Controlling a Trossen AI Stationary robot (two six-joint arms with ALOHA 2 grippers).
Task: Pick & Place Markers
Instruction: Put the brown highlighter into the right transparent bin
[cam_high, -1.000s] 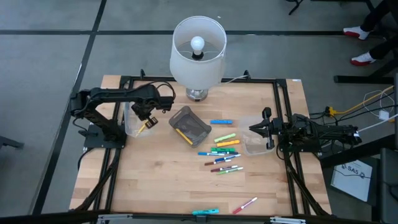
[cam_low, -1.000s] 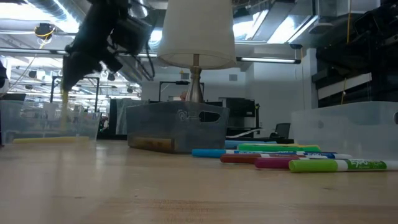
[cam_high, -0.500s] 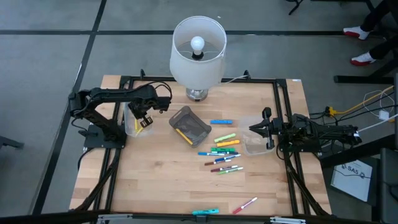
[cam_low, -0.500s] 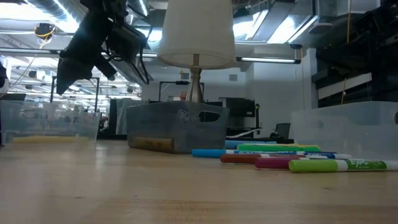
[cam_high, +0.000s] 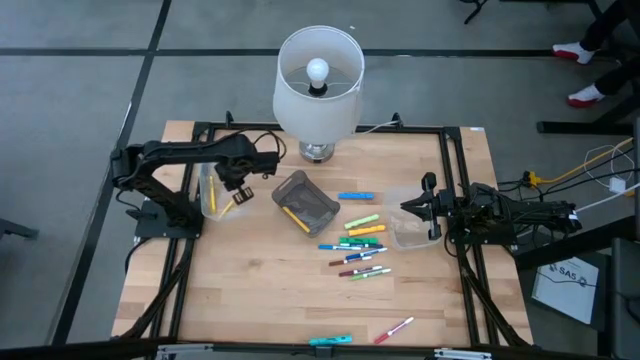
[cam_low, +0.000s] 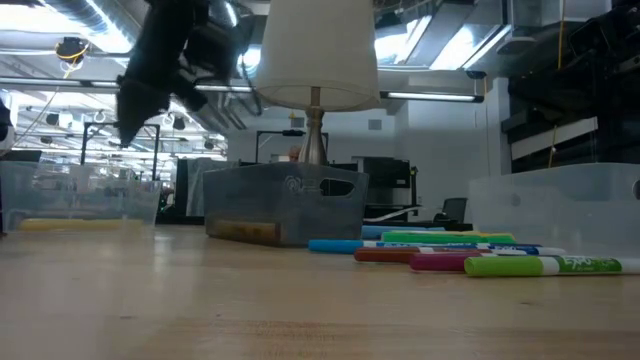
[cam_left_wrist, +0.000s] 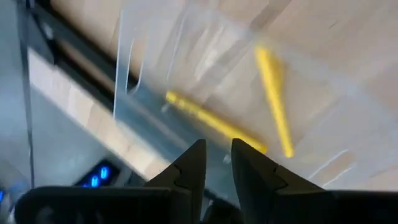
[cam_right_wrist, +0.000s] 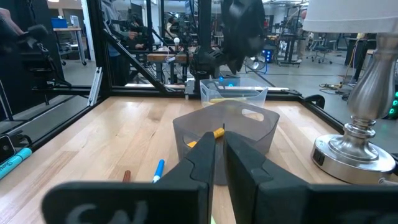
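My left gripper (cam_high: 234, 192) hangs over the clear bin (cam_high: 212, 200) at the table's left, pointing steeply down. Its fingers (cam_left_wrist: 217, 155) stand a narrow gap apart with nothing between them. Two yellow markers (cam_left_wrist: 273, 99) (cam_left_wrist: 208, 121) lie on that bin's floor. Several more markers (cam_high: 360, 245) lie loose on the wood right of the centre. A grey bin (cam_high: 305, 200) at the centre holds a yellow-orange marker (cam_right_wrist: 208, 135). My right gripper (cam_high: 408, 207) waits level at the table's right, shut and holding nothing (cam_right_wrist: 219, 146).
A white lamp (cam_high: 318, 80) stands at the far middle of the table. A second clear bin (cam_high: 410, 228) sits by my right gripper. Two stray markers (cam_high: 330, 341) (cam_high: 395, 328) lie at the near edge. A black frame (cam_high: 190, 250) borders the table.
A second ago my left gripper held a yellow marker hanging down over the clear bin. It has let go, and the marker now lies in the bin. The gripper has since rolled a little and moved slightly toward the table's right.
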